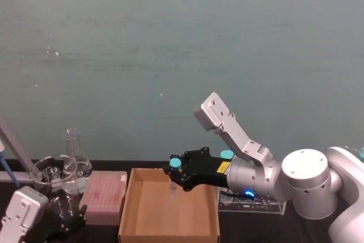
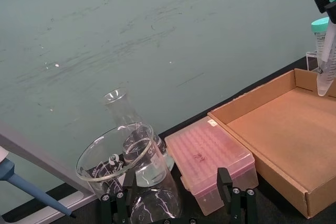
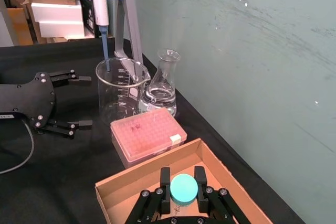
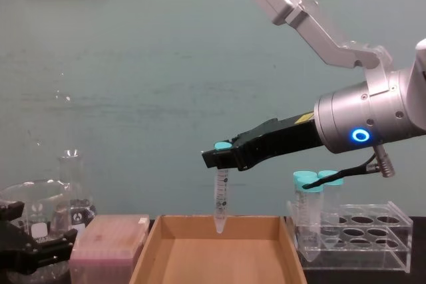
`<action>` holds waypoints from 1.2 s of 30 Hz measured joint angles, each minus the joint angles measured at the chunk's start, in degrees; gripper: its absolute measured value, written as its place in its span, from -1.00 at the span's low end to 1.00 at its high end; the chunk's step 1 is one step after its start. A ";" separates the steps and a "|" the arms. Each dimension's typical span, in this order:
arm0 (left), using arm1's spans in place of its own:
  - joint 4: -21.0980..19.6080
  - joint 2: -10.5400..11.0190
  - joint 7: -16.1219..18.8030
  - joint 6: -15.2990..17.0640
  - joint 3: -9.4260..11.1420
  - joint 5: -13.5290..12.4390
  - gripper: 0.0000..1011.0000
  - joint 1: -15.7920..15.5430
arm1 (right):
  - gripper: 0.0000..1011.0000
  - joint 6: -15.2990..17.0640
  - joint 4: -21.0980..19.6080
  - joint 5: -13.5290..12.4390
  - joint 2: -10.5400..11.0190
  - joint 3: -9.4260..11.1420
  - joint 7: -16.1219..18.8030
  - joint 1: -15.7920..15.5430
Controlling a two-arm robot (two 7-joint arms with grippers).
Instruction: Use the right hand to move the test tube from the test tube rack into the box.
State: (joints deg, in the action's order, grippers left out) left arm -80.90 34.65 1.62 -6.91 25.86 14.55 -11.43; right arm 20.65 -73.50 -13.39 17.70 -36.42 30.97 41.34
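Observation:
My right gripper (image 4: pixel 216 156) is shut on the test tube (image 4: pixel 220 197), pinching it just under its teal cap. The slim clear tube hangs upright, its conical tip just above the back part of the brown cardboard box (image 4: pixel 143 257). From the head view, the right gripper (image 1: pixel 175 166) reaches left over the box (image 1: pixel 131 203), with the test tube (image 1: pixel 172 189) below it. The right wrist view looks down on the teal cap (image 3: pixel 184 189) between the fingers. The clear test tube rack (image 4: pixel 373 231) stands right of the box. My left gripper (image 1: pixel 62 214) is parked at the lower left, open.
Three fatter teal-capped tubes (image 4: pixel 306 197) stand in the rack's left end. A pink lidded plastic box (image 1: pixel 105 194) lies against the cardboard box's left wall. Left of it stand a glass flask (image 1: pixel 73 152) and a beaker (image 1: pixel 48 172). A pipette stand (image 3: pixel 100 3) rises behind.

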 joint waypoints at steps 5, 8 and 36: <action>0.00 0.00 0.00 0.00 0.00 0.00 0.98 0.00 | -0.47 -0.04 0.00 0.14 -0.01 0.00 -0.09 -0.04; 0.00 0.00 0.00 0.00 0.00 0.00 0.98 0.00 | -0.47 -0.04 0.00 0.10 0.00 0.01 -0.09 -0.05; 0.00 0.00 0.00 0.00 0.00 0.00 0.98 0.00 | 0.92 0.06 -0.08 -0.10 0.06 0.01 -0.08 -0.10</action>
State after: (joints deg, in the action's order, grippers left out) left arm -80.90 34.65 1.62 -6.91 25.86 14.55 -11.43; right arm 20.70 -73.58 -13.49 17.75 -36.41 30.89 41.24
